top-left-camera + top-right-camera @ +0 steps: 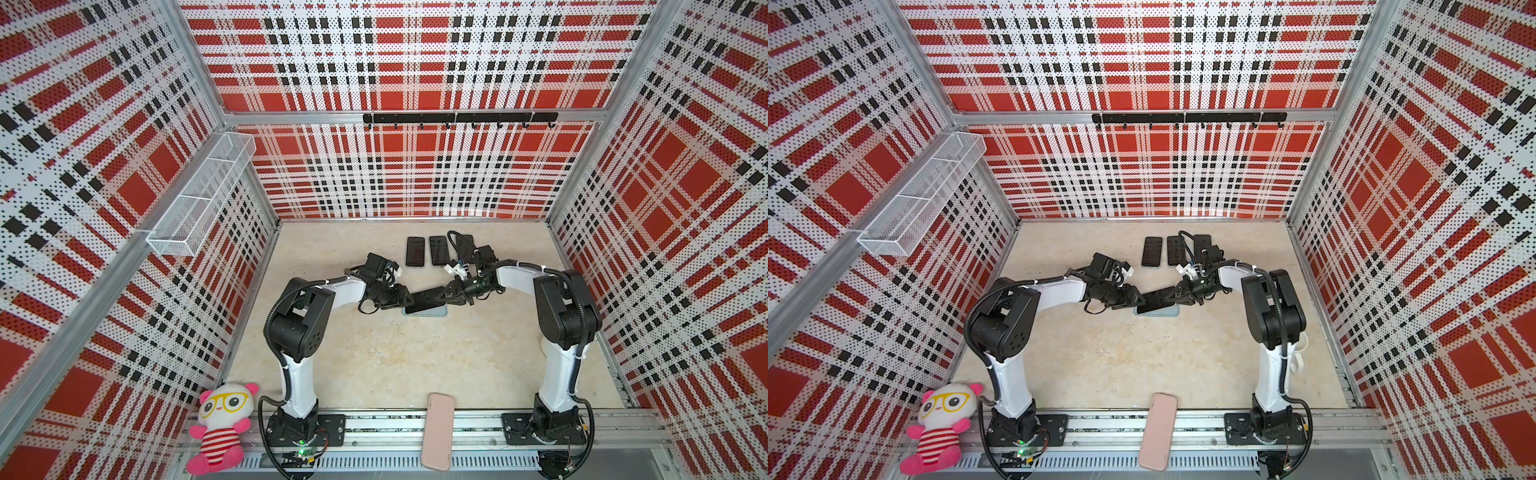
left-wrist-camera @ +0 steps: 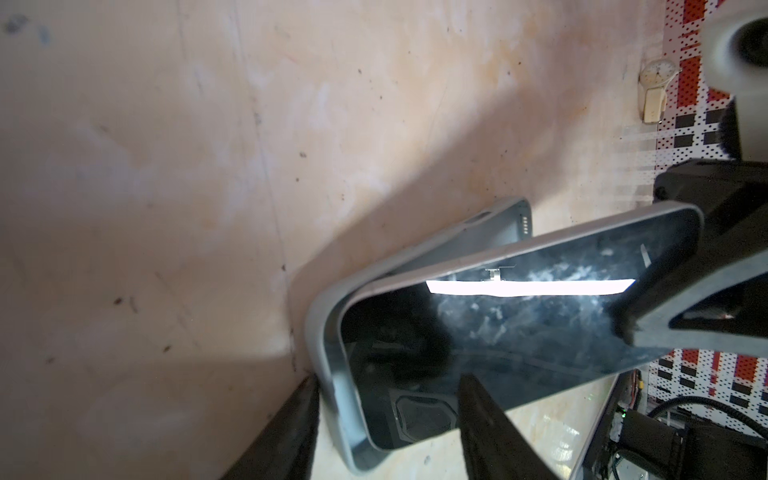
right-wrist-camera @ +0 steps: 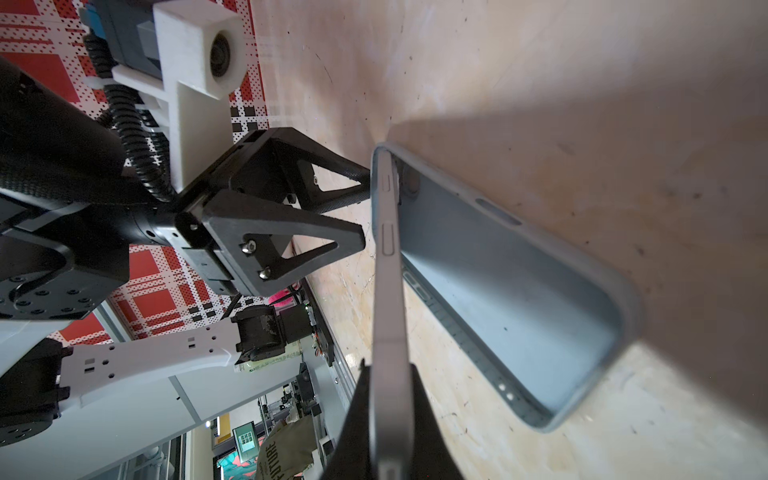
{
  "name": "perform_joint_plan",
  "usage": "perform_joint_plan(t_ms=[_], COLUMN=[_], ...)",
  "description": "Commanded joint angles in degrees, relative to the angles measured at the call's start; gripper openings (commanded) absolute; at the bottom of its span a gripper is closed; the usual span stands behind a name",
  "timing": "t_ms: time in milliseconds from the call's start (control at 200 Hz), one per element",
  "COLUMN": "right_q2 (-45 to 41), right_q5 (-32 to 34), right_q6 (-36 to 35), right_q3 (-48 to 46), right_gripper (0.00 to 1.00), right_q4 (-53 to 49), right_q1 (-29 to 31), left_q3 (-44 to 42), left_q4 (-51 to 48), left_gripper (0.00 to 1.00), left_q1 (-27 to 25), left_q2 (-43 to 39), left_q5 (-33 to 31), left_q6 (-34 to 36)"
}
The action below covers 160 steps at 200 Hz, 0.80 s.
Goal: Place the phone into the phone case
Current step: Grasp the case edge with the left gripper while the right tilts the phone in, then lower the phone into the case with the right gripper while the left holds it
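Clearly the right fingers (image 3: 432,432) are pinched shut on the flat faces of the phone (image 3: 388,311), holding it by one end. The phone is tilted. Its far end is tucked down into the end of the grey-blue case (image 3: 519,299) that has the round cutout, and its held end is raised above the case's floor. The left fingers (image 2: 482,428) stand about half open and grip nothing. One lies outside the case rim (image 2: 328,374) and the other over the phone's dark screen (image 2: 519,332); whether either touches cannot be told.

In both top views the case (image 1: 434,312) lies flat near the middle of the pale, scuffed tabletop (image 1: 395,357), with the phone (image 1: 424,297) slanting over it between the two sets of fingers. Red, black and white plaid walls enclose the tabletop.

Only the top views show the rest:
- spare phones (image 1: 415,251) in a row at the back
- a pink case (image 1: 437,432) across the front rail
- a plush toy (image 1: 220,428) at the front left corner
- a wire basket (image 1: 199,195) on the left wall
- a black hook rail (image 1: 459,118) on the back wall

The right wrist view alone shows the empty inside of the case. The left wrist view alone shows a bright strip of light reflected on the smudged screen.
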Motion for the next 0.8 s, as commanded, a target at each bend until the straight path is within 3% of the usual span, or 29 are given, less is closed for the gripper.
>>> perform_joint_plan(t_ms=[0,230,406,676,797], right_q2=[1.51,2.07,1.79,0.09,-0.28], right_q5=[-0.56,-1.35,-0.72,7.93,12.4], right_q6=[1.24,3.53,2.45,-4.92,-7.22], right_q3=[-1.16,-2.42,-1.38,5.29,8.03], right_gripper=[0.0,0.04,0.12,0.26,0.31], right_q4=[3.98,7.85,5.73,-8.66,-13.95], right_q1=[0.68,1.11,1.12,0.96,0.78], left_q3=[-1.1,-1.11,-1.07,0.82,1.16], left_q4=[0.24,0.43,0.22,-4.71,-5.46], left_gripper=[0.56,0.56,0.57,0.56,0.56], left_q1=[-0.52,-0.51,-0.55,-1.15,-1.37], left_q2=[1.54,1.3,0.82,-0.36,-0.34], left_q5=[1.16,1.33,0.38,-9.42,-10.89], left_q6=[-0.08,-0.04,-0.12,2.9,3.48])
